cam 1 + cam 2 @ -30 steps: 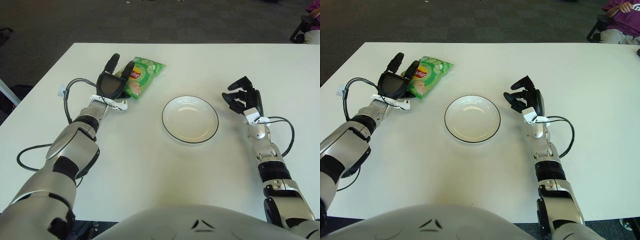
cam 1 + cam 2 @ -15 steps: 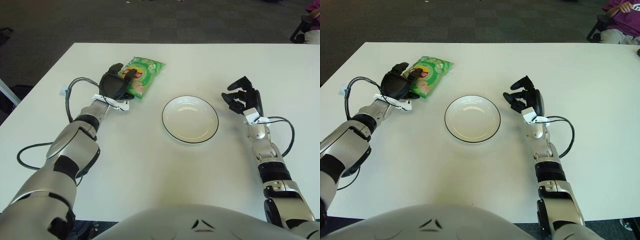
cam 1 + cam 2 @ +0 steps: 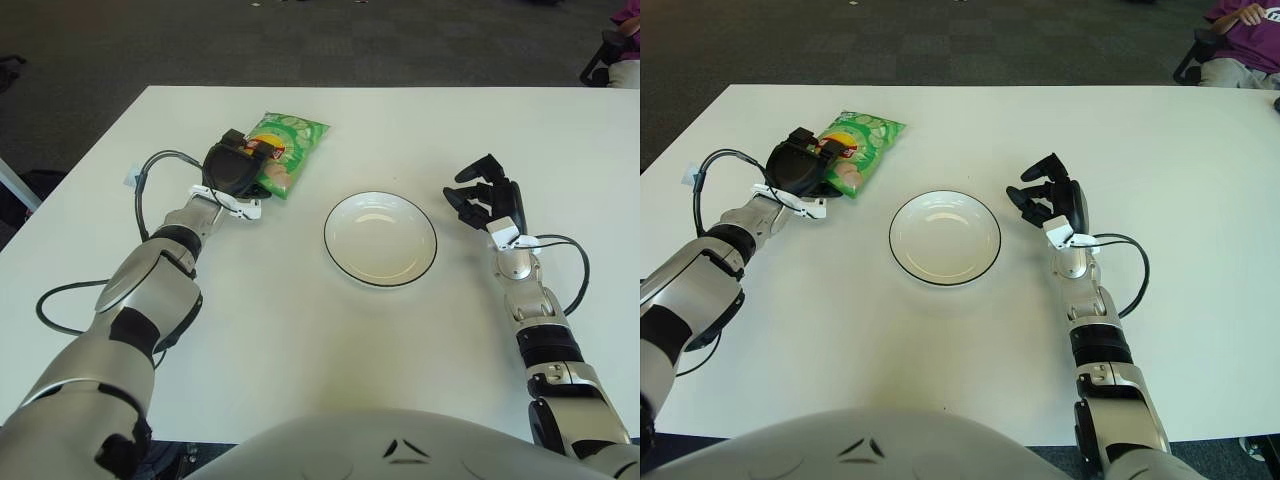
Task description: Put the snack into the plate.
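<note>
A green snack bag [image 3: 283, 149] lies on the white table at the far left. My left hand [image 3: 238, 165] is over its near end with the fingers curled down onto the bag. An empty white plate with a dark rim [image 3: 380, 238] sits at the table's middle, to the right of the bag. My right hand [image 3: 484, 200] rests to the right of the plate with its fingers curled and holds nothing. The same scene shows in the right eye view, with the bag [image 3: 861, 143], the plate [image 3: 944, 237] and the left hand [image 3: 806, 166].
The white table [image 3: 320, 340] spreads wide in front of me. Cables loop beside both wrists [image 3: 140, 190]. A person in purple sits past the far right corner [image 3: 1243, 40].
My left hand's fingers went from spread above the bag to curled down on its near end. The bag has shifted slightly. The right hand has not moved.
</note>
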